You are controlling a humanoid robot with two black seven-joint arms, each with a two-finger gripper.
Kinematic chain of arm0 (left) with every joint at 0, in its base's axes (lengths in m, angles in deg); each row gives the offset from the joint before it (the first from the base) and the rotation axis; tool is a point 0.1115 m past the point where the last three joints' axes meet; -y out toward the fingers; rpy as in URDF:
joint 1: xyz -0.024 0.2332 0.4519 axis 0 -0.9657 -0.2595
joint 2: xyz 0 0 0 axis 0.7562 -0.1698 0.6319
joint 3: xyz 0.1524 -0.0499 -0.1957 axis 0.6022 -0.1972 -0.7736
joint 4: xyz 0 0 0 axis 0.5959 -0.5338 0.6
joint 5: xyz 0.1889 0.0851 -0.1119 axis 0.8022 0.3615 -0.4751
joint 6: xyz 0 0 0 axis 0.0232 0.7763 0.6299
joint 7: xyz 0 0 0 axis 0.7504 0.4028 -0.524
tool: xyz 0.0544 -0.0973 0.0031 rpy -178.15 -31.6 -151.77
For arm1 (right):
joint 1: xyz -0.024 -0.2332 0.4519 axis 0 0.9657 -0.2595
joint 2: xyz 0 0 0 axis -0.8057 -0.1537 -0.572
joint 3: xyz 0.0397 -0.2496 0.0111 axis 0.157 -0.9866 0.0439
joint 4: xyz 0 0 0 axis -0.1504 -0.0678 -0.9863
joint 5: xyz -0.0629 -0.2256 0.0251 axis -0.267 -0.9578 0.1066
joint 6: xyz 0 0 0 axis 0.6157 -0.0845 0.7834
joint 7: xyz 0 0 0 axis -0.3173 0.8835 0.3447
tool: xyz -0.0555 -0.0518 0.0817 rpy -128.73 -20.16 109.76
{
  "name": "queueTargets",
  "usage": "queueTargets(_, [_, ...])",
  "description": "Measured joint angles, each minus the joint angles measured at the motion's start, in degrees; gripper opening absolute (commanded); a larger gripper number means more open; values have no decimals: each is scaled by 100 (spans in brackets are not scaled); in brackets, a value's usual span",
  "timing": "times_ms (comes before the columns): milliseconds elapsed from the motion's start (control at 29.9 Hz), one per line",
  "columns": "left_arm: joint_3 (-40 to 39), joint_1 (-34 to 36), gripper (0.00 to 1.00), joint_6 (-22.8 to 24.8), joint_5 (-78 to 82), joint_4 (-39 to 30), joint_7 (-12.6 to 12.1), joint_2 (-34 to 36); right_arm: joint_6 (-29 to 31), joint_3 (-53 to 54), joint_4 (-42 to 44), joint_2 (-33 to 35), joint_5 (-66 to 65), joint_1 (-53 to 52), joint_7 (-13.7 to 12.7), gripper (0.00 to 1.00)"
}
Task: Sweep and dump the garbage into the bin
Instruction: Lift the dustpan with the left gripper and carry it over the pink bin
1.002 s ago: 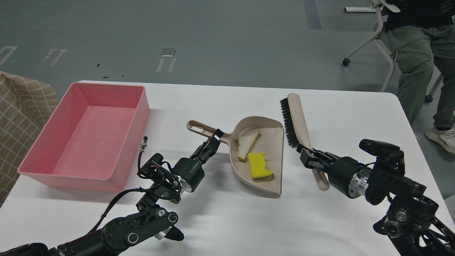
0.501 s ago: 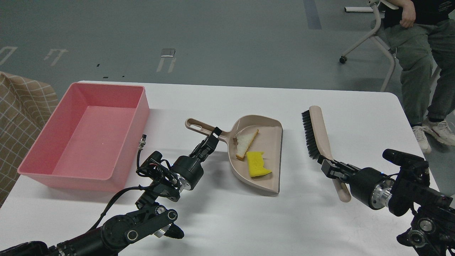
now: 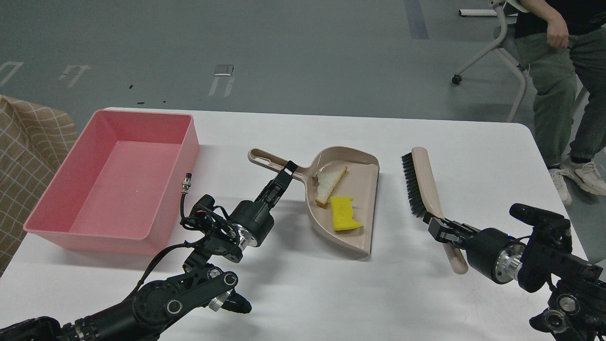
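A beige dustpan (image 3: 357, 180) sits mid-table and holds the garbage: a triangular white bread half-slice (image 3: 328, 183) and a bright yellow notched sponge piece (image 3: 343, 219). My left gripper (image 3: 287, 172) is shut on the dustpan's handle (image 3: 267, 161); the pan looks slightly raised. The pink bin (image 3: 168, 213) stands at the table's left, with nothing inside. My right gripper (image 3: 438, 228) is shut on the handle of a beige brush (image 3: 423, 182) with black bristles, right of the dustpan.
The white table (image 3: 483, 147) ends close behind the bin and at the right. A seated person (image 3: 554, 71) and a wheeled chair (image 3: 502, 52) are at the far right. A checked cloth (image 3: 28, 156) lies left of the bin.
My right gripper has carried the brush rightward, away from the dustpan. My left gripper has lifted and shifted the dustpan slightly up the view with both scraps inside.
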Motion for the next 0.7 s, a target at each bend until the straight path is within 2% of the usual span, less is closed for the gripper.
queueTargets(167, [-14,89,1,0,-100,-82,-199,8,0,0,0,-4,0,24,1,19])
queueTargets(701, [2,406,0,-1,-593,-18,-224,90,0,0,-9,1,0,138,76,19])
